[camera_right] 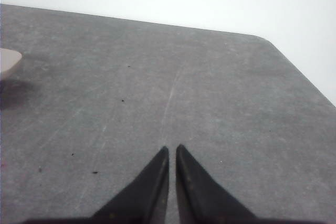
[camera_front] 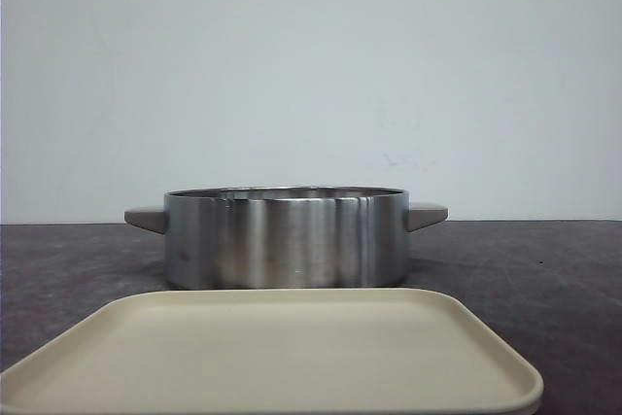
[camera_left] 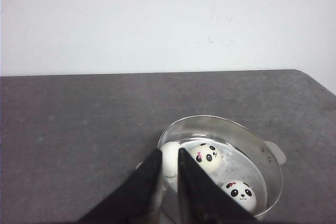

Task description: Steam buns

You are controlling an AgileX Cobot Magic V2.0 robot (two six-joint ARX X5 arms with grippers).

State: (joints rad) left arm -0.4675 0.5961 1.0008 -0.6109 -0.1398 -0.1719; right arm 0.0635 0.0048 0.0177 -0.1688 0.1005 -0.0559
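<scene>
Panda-faced buns (camera_left: 206, 156) are sitting in an unmarked steel pot (camera_front: 285, 237) on a dark grey table (camera_front: 544, 269). Both the left gripper (camera_left: 169, 167) and right gripper (camera_right: 172, 159) are showing narrowly closed, empty jaws.

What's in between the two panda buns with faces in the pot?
Nothing. In the left wrist view, only bare shiny pot floor shows between the upper bun and the lower bun; they sit apart.
</scene>
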